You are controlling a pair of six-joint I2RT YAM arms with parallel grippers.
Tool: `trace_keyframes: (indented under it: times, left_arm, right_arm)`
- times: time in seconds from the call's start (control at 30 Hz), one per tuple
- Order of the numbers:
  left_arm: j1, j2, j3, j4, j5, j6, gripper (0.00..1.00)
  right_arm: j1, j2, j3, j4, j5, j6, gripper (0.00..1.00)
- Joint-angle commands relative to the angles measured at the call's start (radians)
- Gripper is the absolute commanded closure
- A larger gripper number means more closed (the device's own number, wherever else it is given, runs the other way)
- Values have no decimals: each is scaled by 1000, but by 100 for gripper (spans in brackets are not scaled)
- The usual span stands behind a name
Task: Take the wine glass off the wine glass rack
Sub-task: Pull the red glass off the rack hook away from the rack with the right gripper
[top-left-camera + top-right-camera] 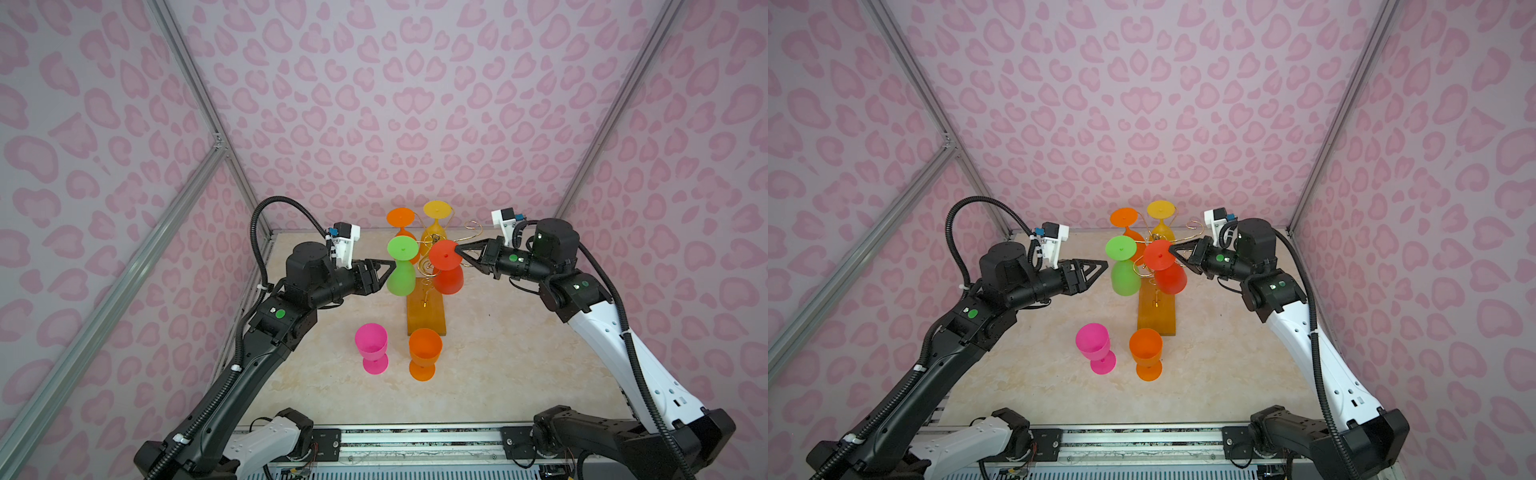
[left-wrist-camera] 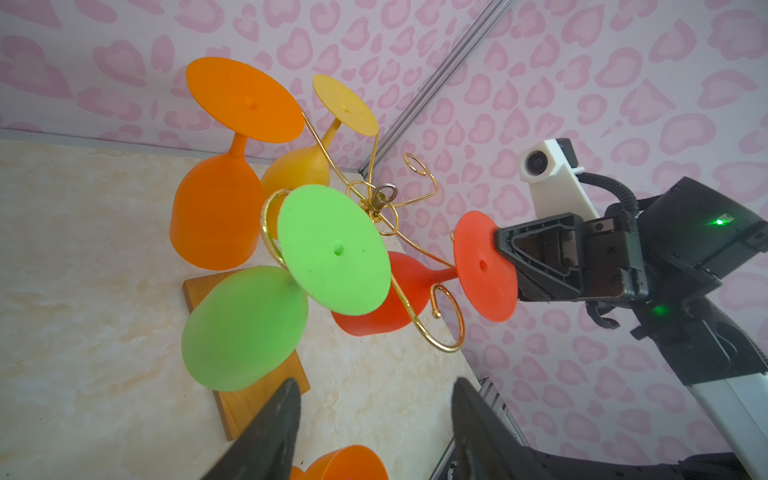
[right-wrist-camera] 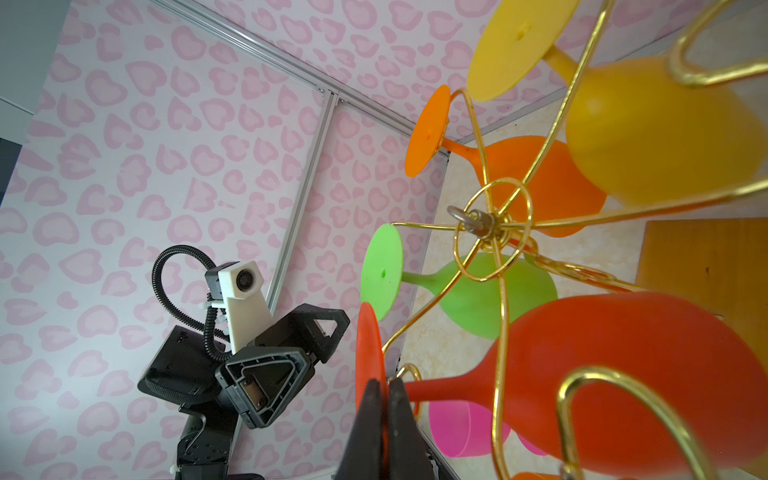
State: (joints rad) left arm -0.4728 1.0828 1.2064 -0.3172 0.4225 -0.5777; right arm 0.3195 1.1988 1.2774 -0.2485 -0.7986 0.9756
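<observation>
Bench: marbled beige.
Wine glass rack: curled gold wire arms on an amber base, stands mid-bench.
Red wine glass: opaque, matte. Hangs inverted from the right gripper, round foot uppermost, bowl down.
Right gripper: clamped on that foot's rim.
Left gripper: jaws apart, empty, at the rack's opposite side.

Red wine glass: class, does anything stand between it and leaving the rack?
No. The right gripper has its jaws shut on the foot of the red wine glass, and the stem sits outside the curled arms of the wine glass rack. The green wine glass hangs close on its left in both top views.
</observation>
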Motion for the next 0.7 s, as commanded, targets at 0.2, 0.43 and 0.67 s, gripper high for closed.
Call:
trace_keyframes:
  times: [0.2, 0.43, 0.67]
  left_arm:
    - [6, 21, 49, 0, 5, 25, 39]
    - [16, 31, 77, -11, 3, 32, 39]
    - [20, 31, 100, -25, -1, 36, 39]
  right_arm:
    - [-44, -120, -73, 2, -88, -20, 100]
    - [-80, -202, -108, -37, -177, -48, 100]
    - [-92, -259, -110, -49, -272, -54, 100]
